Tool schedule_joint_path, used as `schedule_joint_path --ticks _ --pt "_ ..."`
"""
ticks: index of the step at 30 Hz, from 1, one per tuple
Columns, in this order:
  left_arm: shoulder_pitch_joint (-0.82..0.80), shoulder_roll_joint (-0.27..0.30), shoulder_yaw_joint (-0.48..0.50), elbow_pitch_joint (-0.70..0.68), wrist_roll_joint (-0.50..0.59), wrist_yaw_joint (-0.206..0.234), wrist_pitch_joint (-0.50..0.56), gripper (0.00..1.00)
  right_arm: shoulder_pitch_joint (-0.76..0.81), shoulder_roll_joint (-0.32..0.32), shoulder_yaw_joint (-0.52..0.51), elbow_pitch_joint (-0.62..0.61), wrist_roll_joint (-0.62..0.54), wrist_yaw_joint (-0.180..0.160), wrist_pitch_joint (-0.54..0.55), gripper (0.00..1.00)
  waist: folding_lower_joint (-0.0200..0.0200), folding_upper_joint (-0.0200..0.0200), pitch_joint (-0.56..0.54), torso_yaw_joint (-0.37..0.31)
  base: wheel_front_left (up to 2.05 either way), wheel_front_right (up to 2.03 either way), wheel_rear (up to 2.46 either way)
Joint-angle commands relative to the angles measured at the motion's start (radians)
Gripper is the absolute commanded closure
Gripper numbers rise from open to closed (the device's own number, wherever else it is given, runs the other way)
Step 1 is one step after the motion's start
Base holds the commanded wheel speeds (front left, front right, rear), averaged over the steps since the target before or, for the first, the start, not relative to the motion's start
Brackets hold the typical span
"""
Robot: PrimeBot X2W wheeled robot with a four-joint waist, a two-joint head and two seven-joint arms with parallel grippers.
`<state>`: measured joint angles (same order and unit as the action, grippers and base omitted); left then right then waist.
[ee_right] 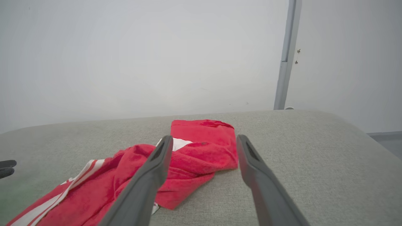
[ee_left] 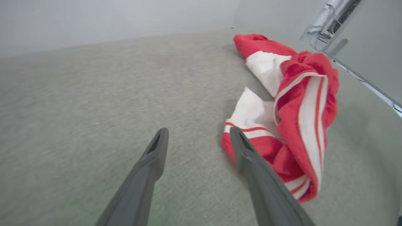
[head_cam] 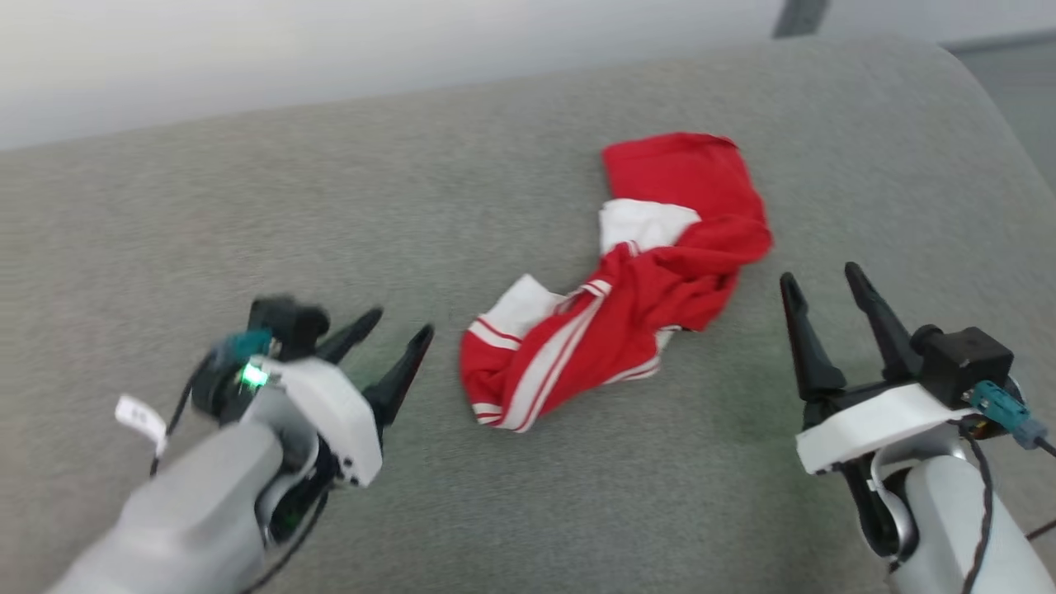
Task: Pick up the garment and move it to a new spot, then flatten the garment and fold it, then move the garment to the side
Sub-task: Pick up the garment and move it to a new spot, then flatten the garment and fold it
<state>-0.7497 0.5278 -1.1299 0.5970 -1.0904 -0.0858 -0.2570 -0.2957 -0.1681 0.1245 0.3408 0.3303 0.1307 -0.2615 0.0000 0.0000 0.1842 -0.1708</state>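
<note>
Nearest the robot, the left gripper (head_cam: 403,321) hangs low over the gray padded surface (head_cam: 206,206). Its two dark fingers are spread apart with nothing between them, and the tips point at the near, striped end of the garment, just beside it with a gap showing. Opposite, the right gripper (head_cam: 820,274) likewise stands spread and empty, close to the garment's right side. Between them the garment (head_cam: 635,313) lies crumpled in a long twisted heap on the middle of the surface, red folds over white sleeve cloth and striped trim, running away toward the far right. Bare fabric lies wide open to the left and in front. Beyond, the surface's far edge curves down, rounding at the right corner (head_cam: 949,66), with a pale wall (ee_right: 125,62) behind.
</note>
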Motion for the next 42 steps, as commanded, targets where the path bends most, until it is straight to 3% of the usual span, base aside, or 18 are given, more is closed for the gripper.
schedule_joint_path --ticks 1,7,12,18,23,28,42 --pt "0.019 -0.006 0.010 0.004 0.001 0.007 -0.007 0.00 0.014 -0.005 -0.001 0.002 -0.003 0.000 -0.005 0.00 0.0000 0.0000 -0.030 0.043 0.00 0.00 0.00" --pt "0.266 -0.059 0.348 -0.043 0.105 0.066 -0.009 0.00 0.064 -0.051 -0.011 0.003 -0.010 0.000 -0.005 0.00 0.0000 0.0000 -0.082 0.115 0.00 0.00 0.00" --pt "0.538 -0.135 0.695 -0.143 0.287 0.071 -0.008 0.00 0.146 -0.073 -0.037 -0.002 0.002 0.000 -0.005 0.00 0.0000 0.0000 -0.140 0.156 0.00 0.00 0.00" --pt "0.713 -0.215 0.929 -0.262 0.485 0.055 -0.008 0.00 0.212 -0.075 -0.085 -0.021 0.009 0.000 -0.005 0.00 0.0000 0.0000 -0.175 0.169 0.00 0.00 0.00" --pt "0.798 -0.256 1.041 -0.367 0.657 0.038 -0.008 0.00 0.240 -0.077 -0.123 -0.057 0.007 0.000 -0.005 0.00 0.0000 0.0000 -0.184 0.167 0.00 0.00 0.00" --pt "0.847 -0.300 1.111 -0.452 0.760 0.022 -0.008 0.00 0.253 -0.067 -0.174 -0.099 0.018 0.000 -0.005 0.00 0.0000 0.0000 -0.181 0.170 0.00 0.00 0.00" --pt "0.849 -0.372 1.174 -0.471 0.833 -0.028 -0.008 0.00 0.241 -0.050 -0.176 -0.113 0.006 0.000 -0.005 0.00 0.0000 0.0000 -0.152 0.152 0.00 0.00 0.00"
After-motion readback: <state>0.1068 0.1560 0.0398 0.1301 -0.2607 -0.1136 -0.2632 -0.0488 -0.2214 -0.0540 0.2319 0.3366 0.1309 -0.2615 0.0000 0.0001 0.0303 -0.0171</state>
